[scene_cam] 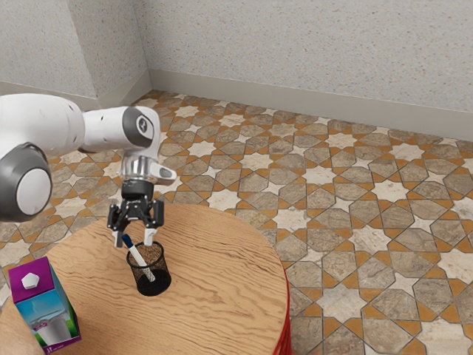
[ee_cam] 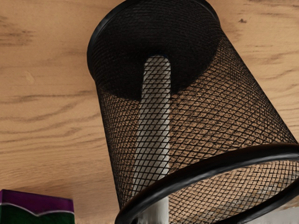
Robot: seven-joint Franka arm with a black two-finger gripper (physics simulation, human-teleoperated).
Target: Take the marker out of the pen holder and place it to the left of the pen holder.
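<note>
White marker w/ blue cap (scene_cam: 140, 259) is leaning inside the black, round, wire-mesh pen holder (scene_cam: 162, 271), on the brown, round, wooden table (scene_cam: 222, 270); black two-finger gripper (scene_cam: 134, 239) is released, its fingers apart near the cap & holder's rim.

The wrist view's edges cut off the marker (ee_cam: 154, 133), the pen holder (ee_cam: 198, 109) and most of the carton (ee_cam: 39, 207)

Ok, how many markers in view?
1. The marker leans inside the mesh pen holder, blue end above the rim, below the open pincer. Any behind the carton would be hidden.
</note>
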